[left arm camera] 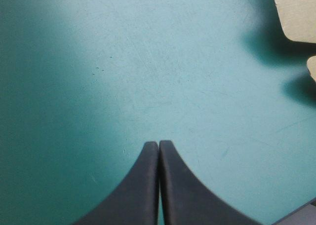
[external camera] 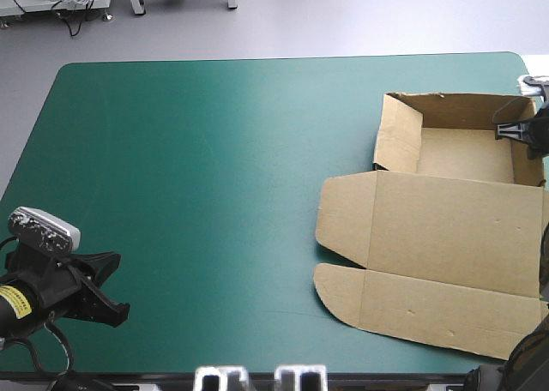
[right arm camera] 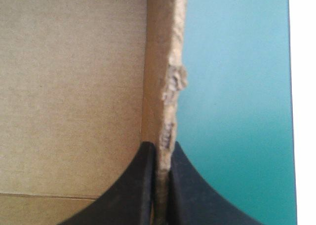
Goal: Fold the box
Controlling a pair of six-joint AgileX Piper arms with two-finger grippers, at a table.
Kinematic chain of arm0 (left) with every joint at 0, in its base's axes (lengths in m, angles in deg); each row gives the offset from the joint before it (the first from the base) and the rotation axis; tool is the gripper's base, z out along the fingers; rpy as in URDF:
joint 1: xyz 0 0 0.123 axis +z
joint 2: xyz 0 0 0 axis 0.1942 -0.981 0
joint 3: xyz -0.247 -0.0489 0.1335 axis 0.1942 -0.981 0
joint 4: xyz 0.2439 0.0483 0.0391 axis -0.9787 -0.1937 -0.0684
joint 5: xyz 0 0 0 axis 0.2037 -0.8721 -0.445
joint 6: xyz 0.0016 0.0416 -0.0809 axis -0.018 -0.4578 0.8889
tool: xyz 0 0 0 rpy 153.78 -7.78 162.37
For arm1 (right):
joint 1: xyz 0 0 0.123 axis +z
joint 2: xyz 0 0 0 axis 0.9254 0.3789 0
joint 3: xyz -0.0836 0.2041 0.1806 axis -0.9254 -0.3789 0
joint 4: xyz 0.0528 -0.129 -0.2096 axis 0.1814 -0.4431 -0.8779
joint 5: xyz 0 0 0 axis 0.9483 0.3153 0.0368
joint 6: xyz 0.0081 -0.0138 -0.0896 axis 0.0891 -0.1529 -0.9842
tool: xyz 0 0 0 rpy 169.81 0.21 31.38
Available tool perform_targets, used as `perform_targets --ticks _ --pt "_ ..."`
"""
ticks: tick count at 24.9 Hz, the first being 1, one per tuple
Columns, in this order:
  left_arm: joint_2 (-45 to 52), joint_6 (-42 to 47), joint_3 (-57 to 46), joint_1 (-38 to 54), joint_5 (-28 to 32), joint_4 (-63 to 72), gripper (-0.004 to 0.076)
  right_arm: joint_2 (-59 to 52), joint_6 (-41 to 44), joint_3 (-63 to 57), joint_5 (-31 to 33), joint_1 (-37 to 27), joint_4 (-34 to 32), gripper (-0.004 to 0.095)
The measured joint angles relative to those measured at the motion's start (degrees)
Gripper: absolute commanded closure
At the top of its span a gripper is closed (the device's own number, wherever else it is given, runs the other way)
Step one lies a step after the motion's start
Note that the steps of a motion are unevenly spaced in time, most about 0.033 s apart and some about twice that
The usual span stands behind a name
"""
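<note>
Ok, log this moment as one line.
box: open tray, lid flat | right gripper: shut on box wall | left gripper: shut, away from box

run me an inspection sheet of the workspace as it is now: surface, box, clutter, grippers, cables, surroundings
surface: teal-green cover, bare across its left and middle
job's things: brown box on the table's right side, an open tray with walls raised on the far side, its lid lying flat toward the near edge
clutter: nothing seen
grippers: left gripper shut, over bare cover near the table's near left corner; right gripper shut on the box, pinching the tray's right wall, whose top edge looks frayed
cables: nothing seen on the cover
surroundings: grey floor with metal stands and cables beyond the table's far edge
</note>
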Motion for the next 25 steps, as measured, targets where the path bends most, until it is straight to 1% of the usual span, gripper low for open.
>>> perform_targets --ticks 2,4,10,13,14,16,20,23,25 --pt "0.0 0.0 0.0 0.0 0.0 0.0 0.0734 0.0 -1.7 0.0 -1.1 -1.2 0.1 0.0923" --pt "0.0 0.0 0.0 0.0 0.0 0.0 0.0734 0.1 -3.6 0.0 -1.7 -2.0 0.4 0.0896" --pt "0.0 0.0 -0.1 0.0 0.0 0.1 0.0734 3.1 -7.1 0.0 -3.1 -2.4 1.2 0.072" --pt "0.0 0.0 -0.1 0.0 0.0 0.1 0.0734 4.6 -7.6 0.1 -3.8 -2.4 1.4 0.0615" --pt "0.0 0.0 -0.1 0.0 0.0 0.1 0.0734 4.8 -7.6 0.1 -4.0 -2.4 1.4 0.0554" --pt "0.0 0.0 -0.1 0.0 0.0 -0.1 0.0734 4.9 -7.7 0.2 -4.2 -2.4 1.1 0.0518" --pt "0.0 0.0 -0.1 0.0 0.0 -0.2 0.0734 4.9 -7.7 3.2 -2.6 -2.4 1.0 0.0516" --pt "0.0 0.0 -0.1 0.0 0.0 -0.2 0.0734 4.9 -7.3 8.6 0.3 -2.4 0.9 0.0521" --pt "0.0 -0.3 -0.1 0.0 0.0 -0.7 0.0734 4.0 -5.7 11.7 1.6 -2.4 1.2 0.0592"
